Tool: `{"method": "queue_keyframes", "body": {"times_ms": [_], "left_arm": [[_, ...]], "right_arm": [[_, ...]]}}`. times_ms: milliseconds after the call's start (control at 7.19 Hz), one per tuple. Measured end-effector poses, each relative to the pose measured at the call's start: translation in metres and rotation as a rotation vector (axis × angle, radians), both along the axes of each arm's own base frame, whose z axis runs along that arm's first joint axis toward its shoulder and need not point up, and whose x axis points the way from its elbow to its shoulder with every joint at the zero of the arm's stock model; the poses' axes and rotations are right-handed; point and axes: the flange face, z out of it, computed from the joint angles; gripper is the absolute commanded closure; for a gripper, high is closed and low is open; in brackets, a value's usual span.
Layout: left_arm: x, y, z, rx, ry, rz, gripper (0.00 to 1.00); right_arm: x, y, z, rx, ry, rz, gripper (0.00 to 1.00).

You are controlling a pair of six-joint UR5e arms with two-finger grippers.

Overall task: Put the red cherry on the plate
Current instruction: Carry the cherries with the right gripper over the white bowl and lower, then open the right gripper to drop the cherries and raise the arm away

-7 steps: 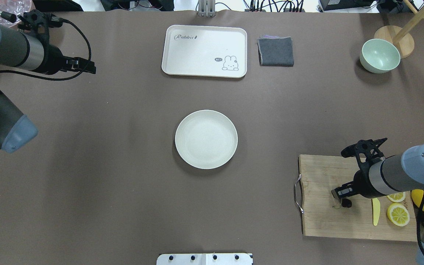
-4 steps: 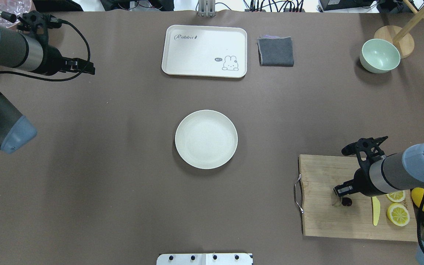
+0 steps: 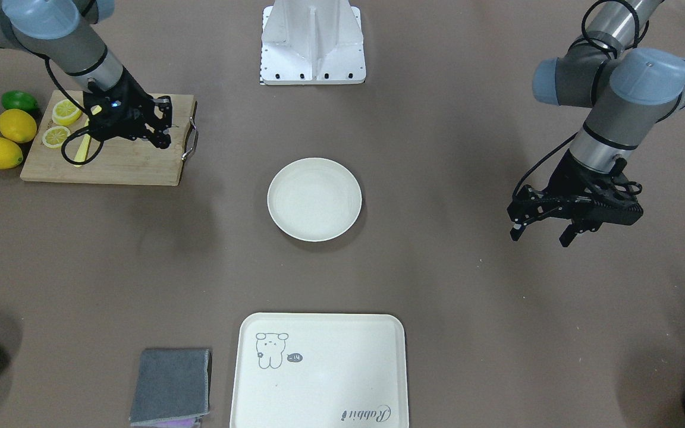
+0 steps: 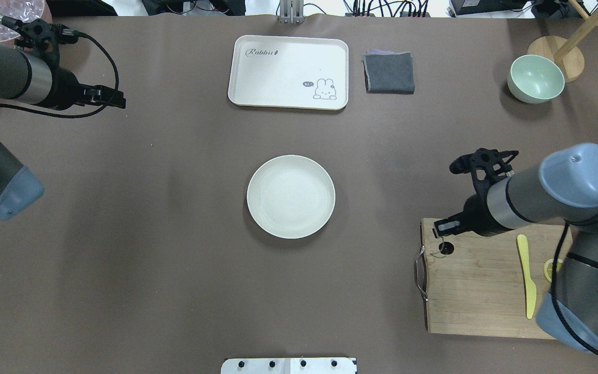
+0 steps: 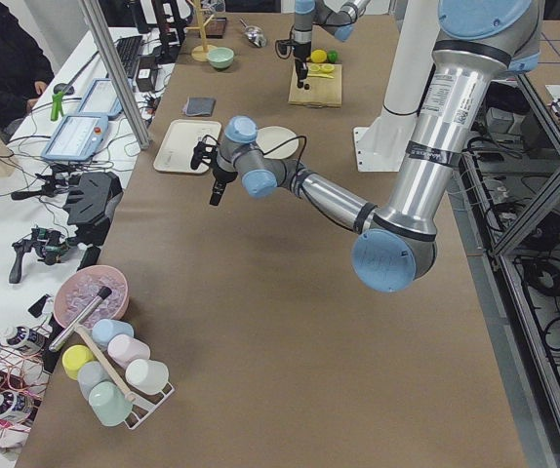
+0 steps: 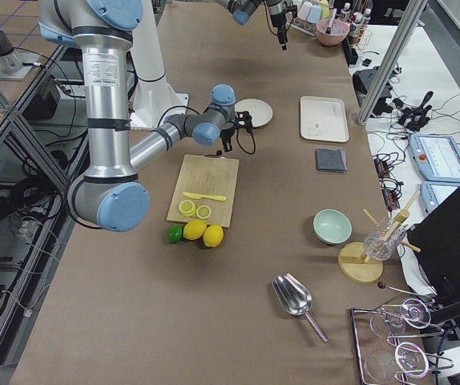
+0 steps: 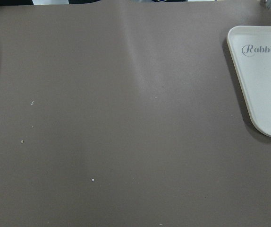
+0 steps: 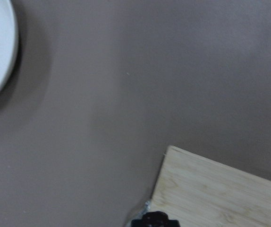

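Right gripper [image 4: 440, 230] (closed) on red cherry [image 4: 447, 248]

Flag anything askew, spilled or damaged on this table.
Nothing stands out. The cherry dangles by its stem from the right fingers over the board; the plate is bare. Only a few pale specks dot the table.

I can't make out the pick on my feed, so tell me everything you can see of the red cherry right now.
The red cherry shows as a tiny, nearly black round fruit with a thin pale stem looping beside it. A second fruit cannot be made out. It sits just under the right gripper, apparently dangling from it, over the corner of the wooden cutting board near its metal handle. Whether it touches the board is unclear. It is well short of the plate.
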Motion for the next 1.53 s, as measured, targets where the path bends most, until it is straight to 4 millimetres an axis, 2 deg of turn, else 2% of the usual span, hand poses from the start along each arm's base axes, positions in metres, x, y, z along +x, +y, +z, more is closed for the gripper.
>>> {"method": "queue_keyframes", "body": {"times_ms": [139,278,417,557,696,835,974,1252,1391,1530], "left_arm": [[-0.002,0.0,0.003,-0.004,-0.003,-0.002,0.01],[-0.003,0.001,0.008,-0.009,-0.006,-0.003,0.01],[-0.006,0.002,0.013,-0.014,-0.01,-0.006,0.01],[-0.009,0.002,0.016,-0.018,-0.013,-0.01,0.01],[-0.012,0.001,0.017,-0.021,-0.014,-0.015,0.01],[-0.016,-0.001,0.019,-0.024,-0.016,-0.021,0.01],[-0.021,-0.002,0.022,-0.028,-0.019,-0.028,0.01],[-0.033,0.001,0.037,-0.04,-0.035,-0.036,0.02],[-0.045,0.006,0.056,-0.053,-0.058,-0.039,0.01],[-0.067,0.011,0.083,-0.085,-0.087,-0.059,0.01]], "right_arm": [[-0.038,-0.028,-0.056,-0.022,0.022,0.031,1.0],[-0.077,-0.051,-0.1,-0.052,0.035,0.069,1.0],[-0.115,-0.069,-0.133,-0.071,0.049,0.105,1.0],[-0.154,-0.084,-0.155,-0.078,0.066,0.139,1.0],[-0.186,-0.091,-0.165,-0.083,0.068,0.164,1.0],[-0.207,-0.091,-0.164,-0.088,0.066,0.174,0.8],[-0.219,-0.087,-0.162,-0.089,0.069,0.174,0.01],[-0.226,-0.083,-0.159,-0.098,0.071,0.179,0.0],[-0.219,-0.086,-0.162,-0.108,0.069,0.189,0.0],[-0.199,-0.096,-0.167,-0.126,0.08,0.205,0.0]]}}
